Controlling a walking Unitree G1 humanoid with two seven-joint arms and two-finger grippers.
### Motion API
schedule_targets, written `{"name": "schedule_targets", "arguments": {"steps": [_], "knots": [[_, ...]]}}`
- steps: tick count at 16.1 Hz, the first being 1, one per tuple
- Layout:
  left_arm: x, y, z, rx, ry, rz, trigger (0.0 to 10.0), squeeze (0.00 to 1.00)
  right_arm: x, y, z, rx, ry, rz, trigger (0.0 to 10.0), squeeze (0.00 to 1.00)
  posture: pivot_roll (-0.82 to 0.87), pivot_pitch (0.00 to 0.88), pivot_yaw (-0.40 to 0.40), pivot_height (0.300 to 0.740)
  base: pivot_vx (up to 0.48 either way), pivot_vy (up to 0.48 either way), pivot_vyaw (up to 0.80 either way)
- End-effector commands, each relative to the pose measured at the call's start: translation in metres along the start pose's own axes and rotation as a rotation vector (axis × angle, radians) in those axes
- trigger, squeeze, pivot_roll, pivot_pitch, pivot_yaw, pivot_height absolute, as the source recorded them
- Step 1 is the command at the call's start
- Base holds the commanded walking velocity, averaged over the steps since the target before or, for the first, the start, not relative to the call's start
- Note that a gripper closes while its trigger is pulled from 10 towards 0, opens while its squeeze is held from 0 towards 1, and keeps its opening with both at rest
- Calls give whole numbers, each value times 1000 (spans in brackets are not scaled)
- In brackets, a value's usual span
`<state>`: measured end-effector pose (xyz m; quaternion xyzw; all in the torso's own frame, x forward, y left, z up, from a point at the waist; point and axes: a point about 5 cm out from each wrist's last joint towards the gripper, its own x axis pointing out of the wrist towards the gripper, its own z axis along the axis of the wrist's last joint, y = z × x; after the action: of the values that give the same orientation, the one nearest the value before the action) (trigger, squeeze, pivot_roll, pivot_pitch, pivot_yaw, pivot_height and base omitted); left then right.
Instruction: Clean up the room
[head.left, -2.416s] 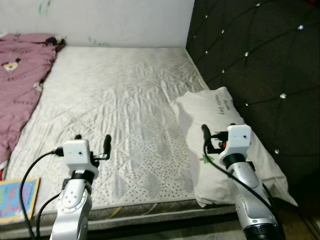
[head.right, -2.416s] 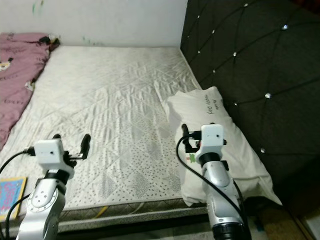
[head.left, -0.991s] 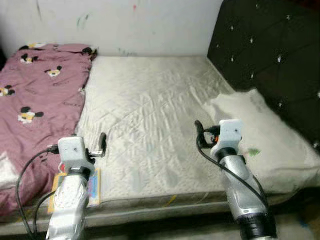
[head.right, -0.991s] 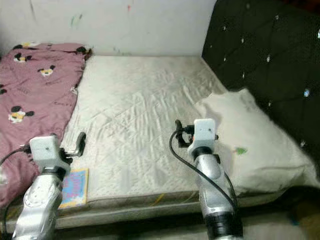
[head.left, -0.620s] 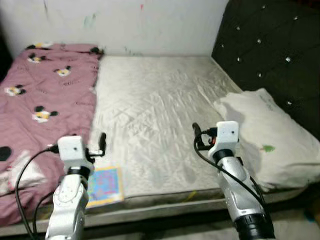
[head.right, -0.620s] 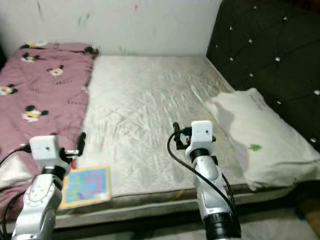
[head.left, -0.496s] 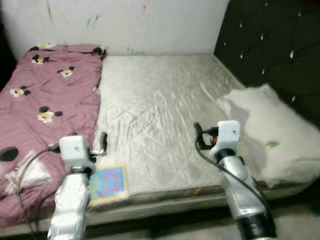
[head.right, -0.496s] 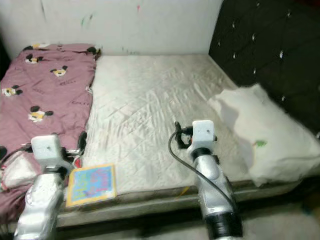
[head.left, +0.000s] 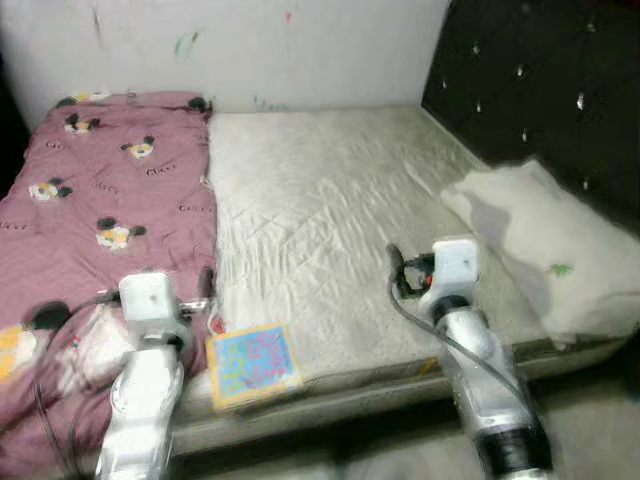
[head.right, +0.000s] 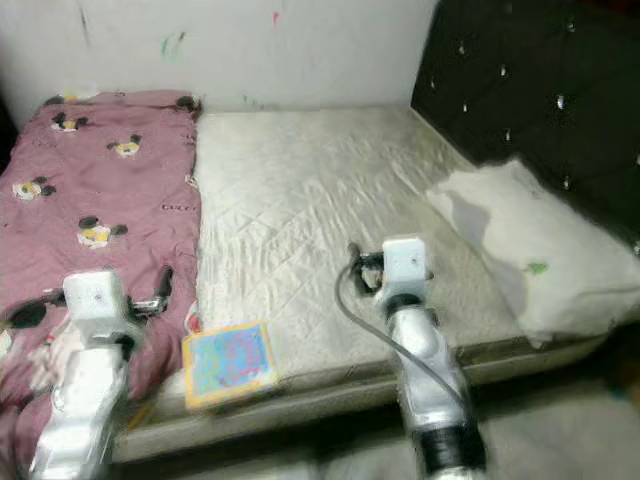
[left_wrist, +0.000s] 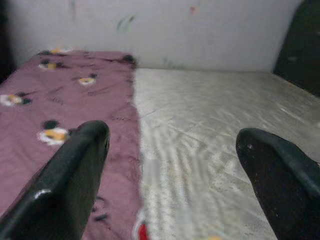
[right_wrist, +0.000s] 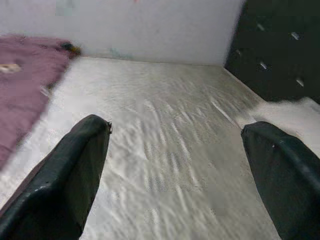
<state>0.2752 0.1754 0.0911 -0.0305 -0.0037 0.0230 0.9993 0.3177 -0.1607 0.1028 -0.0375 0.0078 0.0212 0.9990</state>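
Observation:
A bare quilted mattress (head.left: 330, 190) lies before me. A pink cartoon-print blanket (head.left: 110, 190) covers its left part. A colourful book (head.left: 255, 362) rests flat at the mattress front edge. A white pillow (head.left: 545, 250) lies at the right, against the headboard. My left gripper (head.left: 178, 298) hovers open over the blanket's near edge, just left of the book; its fingers (left_wrist: 70, 185) are spread wide with nothing between them. My right gripper (head.left: 420, 275) is open above the mattress front, between book and pillow, fingers (right_wrist: 65, 185) apart and empty.
A black tufted headboard (head.left: 530, 70) rises at the right, and a white wall (head.left: 250, 45) runs along the far side. Crumpled pale plastic (head.left: 85, 345) lies on the blanket near my left arm. The picture is a little blurred.
The whole view has swung to the left: blanket and book have come into sight and the pillow has slid toward the right edge. Both arms keep the same pose, grippers open.

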Motion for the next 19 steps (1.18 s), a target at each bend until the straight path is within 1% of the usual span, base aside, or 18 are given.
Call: {"name": "schedule_targets", "arguments": {"steps": [1,3,9,19], "knots": [[1,5,1,20,0,14,10000,0,3,2,5,4,-16,-3,10000,0,43,0,-41,740,0,480,0],[0,3,4,31,-31,-12,10000,0,3,0,5,-21,-19,-22,10000,0,43,0,-40,740,0,0,0],[2,1,6,20,-39,-34,10000,0,3,-1,2,-26,-10,-31,10000,0,38,0,-36,740,0,0,0],[3,-1,7,15,-51,-50,10000,0,4,1,1,-29,-4,-22,10000,0,38,0,-35,740,0,0,0]]}}
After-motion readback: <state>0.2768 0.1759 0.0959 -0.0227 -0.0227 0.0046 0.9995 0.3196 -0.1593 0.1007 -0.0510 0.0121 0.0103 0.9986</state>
